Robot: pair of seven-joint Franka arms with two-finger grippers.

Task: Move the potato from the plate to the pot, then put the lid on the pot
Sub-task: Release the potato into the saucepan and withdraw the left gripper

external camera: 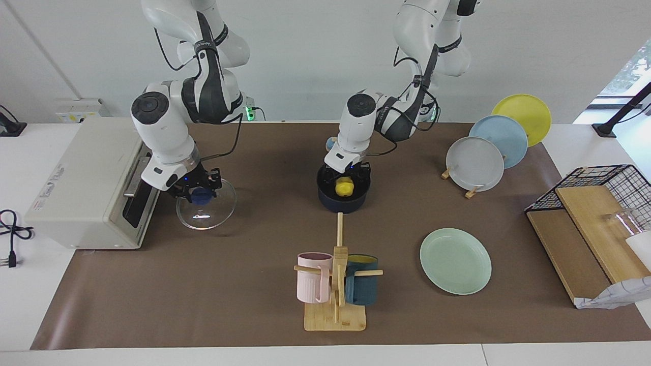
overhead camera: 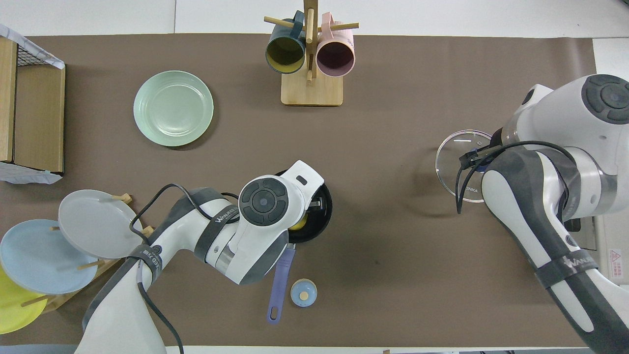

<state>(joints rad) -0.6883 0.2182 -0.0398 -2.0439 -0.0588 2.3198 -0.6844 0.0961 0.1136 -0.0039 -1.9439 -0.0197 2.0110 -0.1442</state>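
The yellow potato (external camera: 344,187) is in the mouth of the dark blue pot (external camera: 343,204), between the fingers of my left gripper (external camera: 346,179), which is opening to let it go. In the overhead view the left hand covers most of the pot (overhead camera: 325,216); its blue handle (overhead camera: 279,285) points toward the robots. The mint-green plate (external camera: 455,261) lies bare, farther from the robots, toward the left arm's end. My right gripper (external camera: 200,192) is shut on the blue knob of the glass lid (external camera: 213,211) toward the right arm's end. The lid is off the table.
A wooden mug tree (external camera: 335,305) with a pink and a teal mug stands farther out than the pot. A white box appliance (external camera: 86,183) sits beside the lid. A rack of three plates (external camera: 501,142), a wire-and-wood shelf (external camera: 595,213) and a small blue dome (overhead camera: 303,292) are also there.
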